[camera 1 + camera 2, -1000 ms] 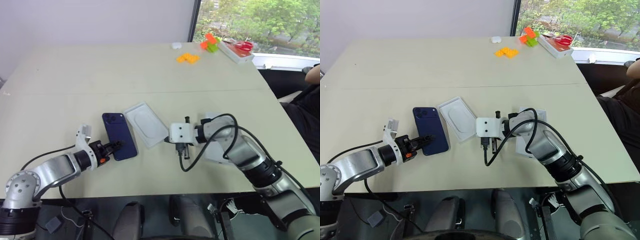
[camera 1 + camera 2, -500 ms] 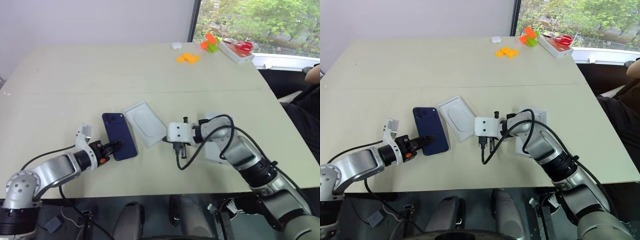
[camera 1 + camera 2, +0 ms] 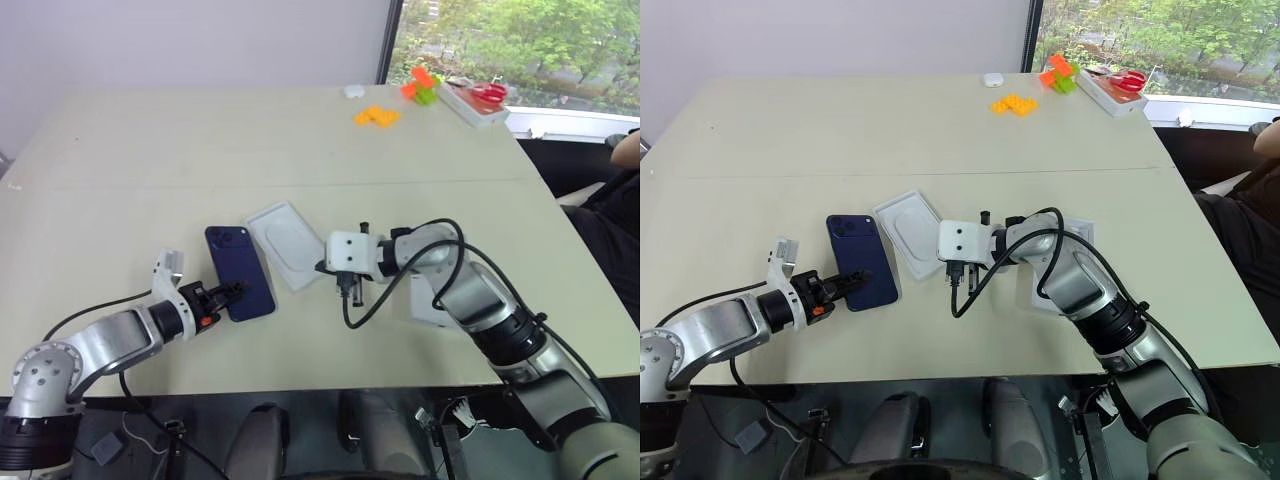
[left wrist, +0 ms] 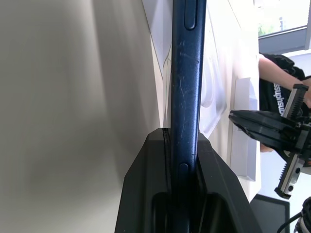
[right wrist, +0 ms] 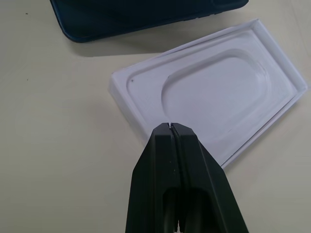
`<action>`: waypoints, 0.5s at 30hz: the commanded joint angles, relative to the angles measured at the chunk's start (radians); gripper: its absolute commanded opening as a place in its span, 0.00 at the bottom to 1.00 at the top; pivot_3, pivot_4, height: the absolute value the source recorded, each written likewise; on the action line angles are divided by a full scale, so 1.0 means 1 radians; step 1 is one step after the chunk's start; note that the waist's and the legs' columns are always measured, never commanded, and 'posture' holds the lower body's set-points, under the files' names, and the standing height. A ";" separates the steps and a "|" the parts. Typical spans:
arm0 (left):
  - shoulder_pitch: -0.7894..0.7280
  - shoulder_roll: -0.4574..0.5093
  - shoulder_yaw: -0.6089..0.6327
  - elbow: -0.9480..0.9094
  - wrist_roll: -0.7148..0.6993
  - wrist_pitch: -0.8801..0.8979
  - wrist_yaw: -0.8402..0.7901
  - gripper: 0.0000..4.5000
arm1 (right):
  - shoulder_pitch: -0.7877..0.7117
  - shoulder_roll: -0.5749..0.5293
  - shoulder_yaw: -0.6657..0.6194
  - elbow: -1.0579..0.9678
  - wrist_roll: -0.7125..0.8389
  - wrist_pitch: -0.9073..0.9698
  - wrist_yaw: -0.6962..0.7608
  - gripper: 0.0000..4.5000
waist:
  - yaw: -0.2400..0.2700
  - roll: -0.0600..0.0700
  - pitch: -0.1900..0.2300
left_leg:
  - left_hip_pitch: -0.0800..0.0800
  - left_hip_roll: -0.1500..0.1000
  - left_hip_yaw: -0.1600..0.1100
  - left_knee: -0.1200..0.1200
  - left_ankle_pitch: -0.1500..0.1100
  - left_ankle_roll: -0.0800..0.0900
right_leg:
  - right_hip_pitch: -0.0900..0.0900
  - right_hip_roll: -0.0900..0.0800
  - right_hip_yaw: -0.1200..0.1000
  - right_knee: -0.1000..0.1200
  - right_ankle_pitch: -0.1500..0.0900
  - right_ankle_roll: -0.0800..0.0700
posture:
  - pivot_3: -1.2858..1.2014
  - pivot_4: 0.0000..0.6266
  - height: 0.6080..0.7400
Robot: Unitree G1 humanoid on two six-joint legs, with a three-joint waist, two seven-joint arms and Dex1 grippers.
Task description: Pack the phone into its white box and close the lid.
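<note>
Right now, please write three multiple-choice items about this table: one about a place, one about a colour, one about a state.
1. Where does the white tray with the oval recess lie?
A. Between the phone and the right gripper
B. At the far edge by the window
C. On top of the phone

2. What colour is the phone?
A. Red
B. Dark blue
C. Silver

3. How do the fingers of the right gripper stand?
A. Wide open
B. Shut on the phone
C. Shut on nothing

Key: 1 A, the head views show the tray beside the phone with the right gripper on its other side. 2 B, its glossy back is navy. 3 C, the right wrist view shows the fingers pressed together with nothing between them.
</note>
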 commanded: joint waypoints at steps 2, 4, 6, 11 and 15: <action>-0.005 0.001 0.016 -0.037 -0.019 -0.003 -0.010 0.00 | -0.033 0.022 -0.021 -0.002 0.009 -0.013 -0.022 0.01 | -0.001 0.000 0.000 | 0.000 0.000 0.000 0.000 0.000 0.000 | 0.000 0.000 0.000 0.000 0.000 0.000 | 0.52 0.24 0.89; -0.004 0.002 0.015 -0.033 -0.019 -0.002 -0.013 0.00 | -0.079 0.095 -0.028 0.070 -0.007 0.017 -0.097 0.01 | -0.005 0.000 0.000 | 0.000 0.000 0.000 0.000 0.000 0.000 | 0.000 0.000 0.000 0.000 0.000 0.000 | 0.52 0.24 0.89; -0.004 0.002 0.012 -0.028 -0.019 -0.001 -0.015 0.00 | -0.134 0.179 -0.030 0.170 -0.035 0.020 -0.197 0.01 | -0.010 0.000 0.000 | 0.001 0.000 0.000 0.000 0.000 0.000 | 0.000 0.001 0.000 0.001 0.000 0.000 | 0.52 0.24 0.89; -0.014 0.001 0.006 -0.020 -0.019 -0.002 -0.012 0.00 | -0.224 0.288 0.020 0.366 -0.082 -0.068 -0.271 0.01 | -0.002 0.000 0.000 | 0.000 0.000 -0.001 0.000 0.000 0.000 | -0.002 0.001 0.000 0.002 0.000 0.000 | 0.52 0.24 0.89; -0.011 -0.002 0.010 -0.030 -0.019 -0.006 -0.007 0.00 | -0.316 0.373 0.052 0.597 -0.139 -0.162 -0.348 0.01 | -0.003 0.000 0.000 | -0.001 -0.001 0.000 0.000 0.000 -0.001 | -0.001 -0.001 0.001 0.001 0.000 0.000 | 0.52 0.24 0.89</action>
